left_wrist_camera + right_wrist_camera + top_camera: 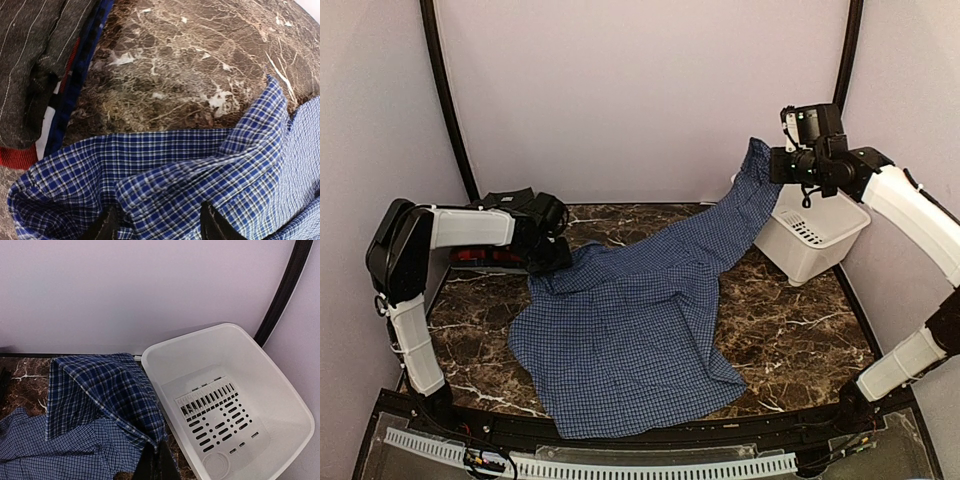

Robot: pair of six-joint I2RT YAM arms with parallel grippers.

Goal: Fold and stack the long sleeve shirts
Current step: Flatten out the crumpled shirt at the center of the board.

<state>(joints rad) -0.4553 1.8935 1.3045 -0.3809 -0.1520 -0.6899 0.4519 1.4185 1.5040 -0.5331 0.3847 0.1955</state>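
The blue shirt (630, 330) lies spread across the middle of the marble bench (800, 330), its near hem close to the near edge. One end of it runs up and away to the far right, off the surface.

The right arm rises from its base at the near right, elbow out by the right wall, and its forearm reaches back toward the far wall. The right hand (775, 165) hangs high above the bench's far right corner, just over the white basket (815, 240). Its fingers are pinched together on an edge of the blue shirt, and the cloth drapes down from them past the basket's left rim.

The left arm is folded tightly: the upper link climbs from the near left, then the forearm lies level and points right. The left hand (552, 258) is down at the shirt's far left corner. In the wrist view its fingers (215, 226) stand about half apart, with a ridge of the checked cloth between them. I cannot tell whether they press it.

Just left of that hand, a dark shirt (30, 60) rests on a red shirt (15, 156) on the bench.
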